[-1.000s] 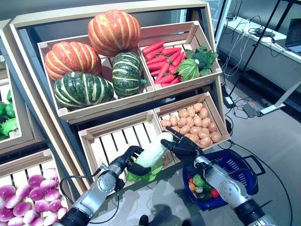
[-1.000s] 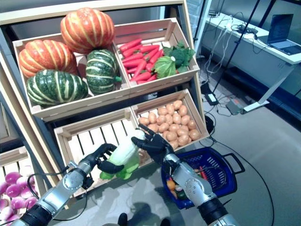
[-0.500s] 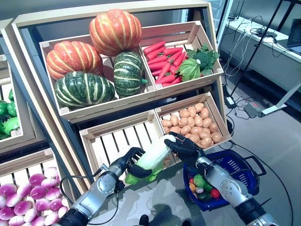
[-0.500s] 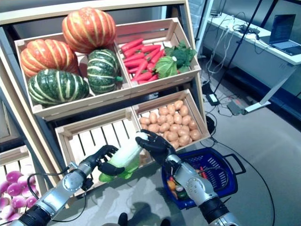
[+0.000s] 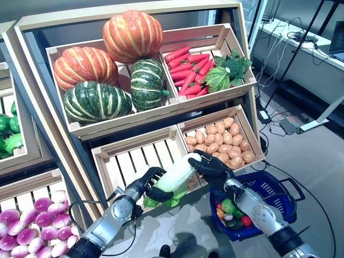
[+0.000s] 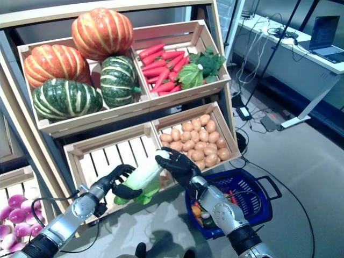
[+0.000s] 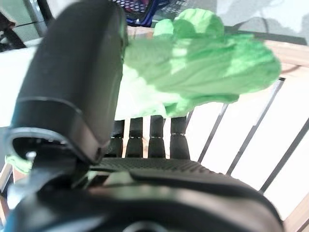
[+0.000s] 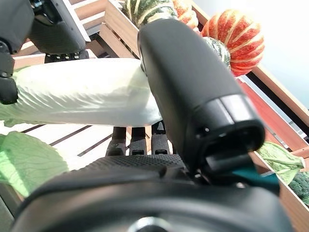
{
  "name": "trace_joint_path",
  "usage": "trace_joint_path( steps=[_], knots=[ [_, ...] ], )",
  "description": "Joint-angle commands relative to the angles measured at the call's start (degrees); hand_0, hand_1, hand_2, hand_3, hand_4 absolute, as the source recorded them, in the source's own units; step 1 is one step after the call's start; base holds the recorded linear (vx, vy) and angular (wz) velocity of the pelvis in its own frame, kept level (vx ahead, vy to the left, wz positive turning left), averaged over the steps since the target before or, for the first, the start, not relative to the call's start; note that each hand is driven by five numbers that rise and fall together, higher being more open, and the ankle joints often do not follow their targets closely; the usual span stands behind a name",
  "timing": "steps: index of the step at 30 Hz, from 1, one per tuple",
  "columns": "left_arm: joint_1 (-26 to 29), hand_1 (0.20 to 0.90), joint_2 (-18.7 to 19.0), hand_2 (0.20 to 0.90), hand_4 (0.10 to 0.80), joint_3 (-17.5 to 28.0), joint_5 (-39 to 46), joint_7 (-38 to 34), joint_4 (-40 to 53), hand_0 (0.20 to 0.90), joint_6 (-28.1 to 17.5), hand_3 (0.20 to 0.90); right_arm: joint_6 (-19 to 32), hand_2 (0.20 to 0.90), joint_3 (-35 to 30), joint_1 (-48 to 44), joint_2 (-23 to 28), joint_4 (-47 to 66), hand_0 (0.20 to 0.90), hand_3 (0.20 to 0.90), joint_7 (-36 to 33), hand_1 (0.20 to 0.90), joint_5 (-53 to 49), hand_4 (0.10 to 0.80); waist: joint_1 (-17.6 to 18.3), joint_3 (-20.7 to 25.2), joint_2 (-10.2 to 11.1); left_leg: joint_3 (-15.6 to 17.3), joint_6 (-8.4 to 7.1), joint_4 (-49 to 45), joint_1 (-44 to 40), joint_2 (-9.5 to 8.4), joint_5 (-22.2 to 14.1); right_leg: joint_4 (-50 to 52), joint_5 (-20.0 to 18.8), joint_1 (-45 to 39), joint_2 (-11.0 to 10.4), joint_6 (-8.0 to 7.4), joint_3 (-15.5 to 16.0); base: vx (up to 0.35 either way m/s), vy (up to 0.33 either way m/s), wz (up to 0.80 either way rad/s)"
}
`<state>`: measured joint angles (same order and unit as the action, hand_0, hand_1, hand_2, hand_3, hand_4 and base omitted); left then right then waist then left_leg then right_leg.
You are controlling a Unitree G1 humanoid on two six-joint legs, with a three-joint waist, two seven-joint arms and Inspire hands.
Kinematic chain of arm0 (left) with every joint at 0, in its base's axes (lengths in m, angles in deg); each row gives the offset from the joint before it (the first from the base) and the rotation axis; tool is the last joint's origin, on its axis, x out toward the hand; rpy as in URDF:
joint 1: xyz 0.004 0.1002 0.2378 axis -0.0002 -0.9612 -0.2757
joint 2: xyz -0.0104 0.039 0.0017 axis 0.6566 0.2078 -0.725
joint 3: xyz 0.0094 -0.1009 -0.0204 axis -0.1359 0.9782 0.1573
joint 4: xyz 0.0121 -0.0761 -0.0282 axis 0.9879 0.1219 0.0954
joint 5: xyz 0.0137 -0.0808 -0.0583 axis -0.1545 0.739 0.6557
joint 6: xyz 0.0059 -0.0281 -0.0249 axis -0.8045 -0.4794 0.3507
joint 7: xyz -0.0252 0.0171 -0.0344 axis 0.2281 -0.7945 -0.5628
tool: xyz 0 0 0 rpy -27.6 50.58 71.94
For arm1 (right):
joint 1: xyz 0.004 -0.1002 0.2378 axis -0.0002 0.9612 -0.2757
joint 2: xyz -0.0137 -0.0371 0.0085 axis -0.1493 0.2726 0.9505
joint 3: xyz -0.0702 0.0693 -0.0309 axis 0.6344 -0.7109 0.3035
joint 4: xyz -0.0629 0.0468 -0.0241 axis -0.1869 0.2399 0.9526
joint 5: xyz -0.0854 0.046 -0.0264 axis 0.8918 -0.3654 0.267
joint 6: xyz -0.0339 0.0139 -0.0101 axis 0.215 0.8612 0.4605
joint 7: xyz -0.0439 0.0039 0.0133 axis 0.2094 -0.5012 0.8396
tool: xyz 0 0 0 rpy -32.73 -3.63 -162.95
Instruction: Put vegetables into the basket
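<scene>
Lower centre: my left hand (image 5: 144, 185) and right hand (image 5: 210, 166) still grip the cabbage (image 5: 174, 176); right closed tighter since earlier.

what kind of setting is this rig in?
Likely a mock grocery produce stand inside a lab or office: tiered wooden crates of pumpkins, carrots and potatoes, a blue shopping basket, and a cabled desk behind.

The two eye views looked down from the head onto the hands and the shelf beyond them, a small step apart, sharing nearly everything; each wrist view looked along its own hand from very close; both caught the cabbage (image 8: 87, 96) and the slatted crate (image 7: 251, 125) past the fingers.
</scene>
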<state>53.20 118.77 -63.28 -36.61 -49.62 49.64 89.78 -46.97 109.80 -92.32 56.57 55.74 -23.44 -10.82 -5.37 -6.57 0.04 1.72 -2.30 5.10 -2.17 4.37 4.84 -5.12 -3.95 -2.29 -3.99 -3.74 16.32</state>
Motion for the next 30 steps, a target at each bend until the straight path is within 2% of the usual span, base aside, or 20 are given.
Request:
trace_joint_path(
  steps=[1, 5, 12, 19, 30],
  knots=[
    [9.7, 0.900, -4.0, 0.900, 0.800, 1.5, 6.6, -4.2, 4.3, 0.900, -6.6, 0.900, 3.1, 0.300, 3.0, -4.3, -6.8, 9.8, 0.300, 0.300, 5.4, 0.300, -11.6, 0.400, 0.7, 2.2, 1.7, -2.6, -2.29, -0.1, -1.9, 1.15, -4.1, 0.1, 0.9, -4.2, -5.7, -4.71, -3.2, 0.000, 0.000, 0.00],
    [9.5, 0.900, -5.0, 0.900, 0.800, 1.6, 9.3, -3.8, 1.7, 0.900, -7.5, 0.900, 4.2, 0.300, -0.7, -4.3, -5.0, 12.1, 0.300, 0.300, 3.9, 0.300, -11.8, 0.400, 1.5, 2.1, 2.0, -2.1, -2.22, -0.1, -1.9, 1.24, -4.2, 0.1, 0.9, -4.0, -5.5, -4.74, -3.5, -0.008, 0.000, 0.00],
    [7.5, 0.900, -6.5, 0.900, 0.800, 4.2, 17.8, 0.8, -0.2, 0.900, -7.7, 0.900, 6.1, 0.300, -9.0, -1.1, -2.0, 14.1, 0.300, 0.300, 1.6, 0.300, -12.2, 0.400, 2.9, 2.2, 2.3, -1.2, -2.11, -0.1, -1.6, 1.47, -3.8, 0.1, 0.4, -3.4, -5.3, -4.88, -4.1, 0.001, -0.001, -0.01],
    [5.6, 0.900, -8.8, 0.900, 0.800, 6.8, 26.8, 5.4, -1.8, 0.900, -6.5, 0.900, 11.0, 0.300, -16.8, 2.0, -3.8, 13.3, 0.300, 0.300, -0.1, 0.300, -17.5, 0.400, 4.2, 1.8, 2.5, 0.1, -1.98, -0.1, -1.4, 2.04, -3.7, 0.1, 0.2, -2.8, -4.9, -4.83, -4.8, -0.001, -0.016, -0.08],
    [4.0, 0.900, -8.8, 0.900, 0.800, 10.1, 30.8, 7.5, 0.0, 0.900, -3.8, 0.900, 18.6, 0.300, -26.0, 4.8, -6.5, 6.4, 0.300, 0.300, -2.8, 0.300, -22.3, 0.400, 5.3, 1.3, 2.7, 1.4, -1.81, -0.1, -1.0, 2.49, -3.6, 0.1, 0.0, -2.0, -4.5, -4.68, -6.1, 0.002, -0.022, -0.10]
  ],
)
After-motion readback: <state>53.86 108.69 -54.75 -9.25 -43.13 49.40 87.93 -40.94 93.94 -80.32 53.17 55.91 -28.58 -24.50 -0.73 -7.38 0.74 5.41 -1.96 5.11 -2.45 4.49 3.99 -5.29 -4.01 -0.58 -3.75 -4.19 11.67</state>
